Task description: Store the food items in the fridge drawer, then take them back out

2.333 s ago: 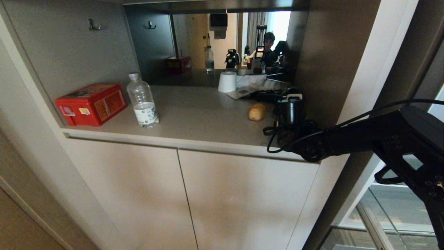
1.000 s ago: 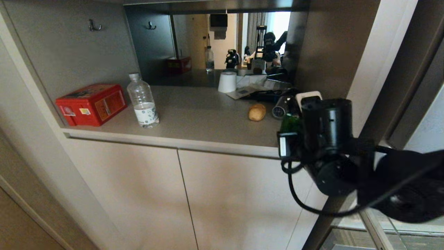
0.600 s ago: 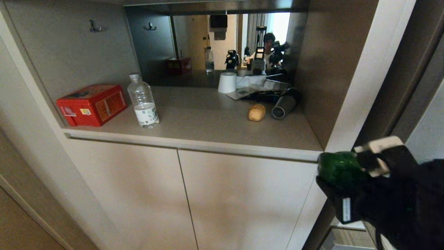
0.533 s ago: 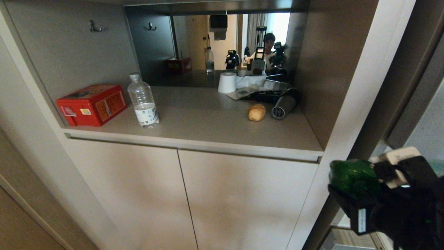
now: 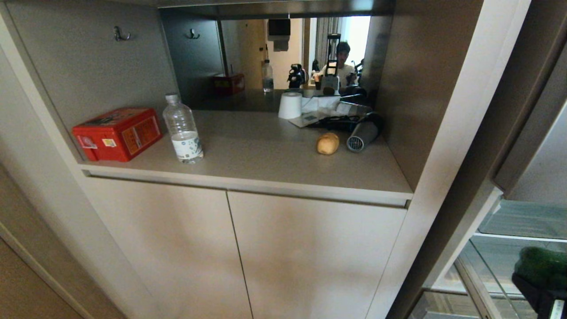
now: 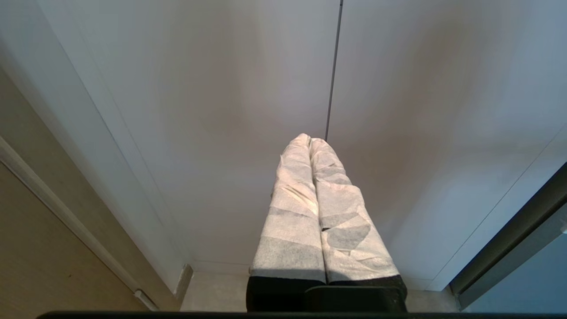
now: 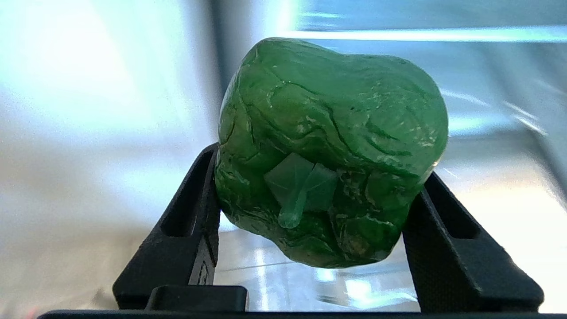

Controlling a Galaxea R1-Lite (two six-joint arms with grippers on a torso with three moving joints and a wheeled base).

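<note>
The right gripper point(image 7: 310, 212) is clamped on the pepper point(image 7: 330, 150). The two black fingers point(image 7: 190, 230) press on its opposite sides, so the jaws stand wide only because the pepper is wide. The stem end faces back toward the wrist. I judge this side grip is chosen so that the pepper can go down into the drawer point(image 5: 522, 221) without rolling.

In the head view the gripper and the pepper point(image 5: 542, 268) are low at the right edge, over the glass panels of the open drawer. Whether the pepper touches the glass I cannot tell.

The potato point(image 5: 328, 143) is well apart from the gripper, up on the counter point(image 5: 266, 150), just beside the hair dryer point(image 5: 361, 135). It waits there, I think, for the second trip.

The left gripper point(image 6: 310, 146) is parked before the cabinet doors point(image 6: 221, 110), its wrapped fingers point(image 6: 292, 212) pressed together and empty.
</note>
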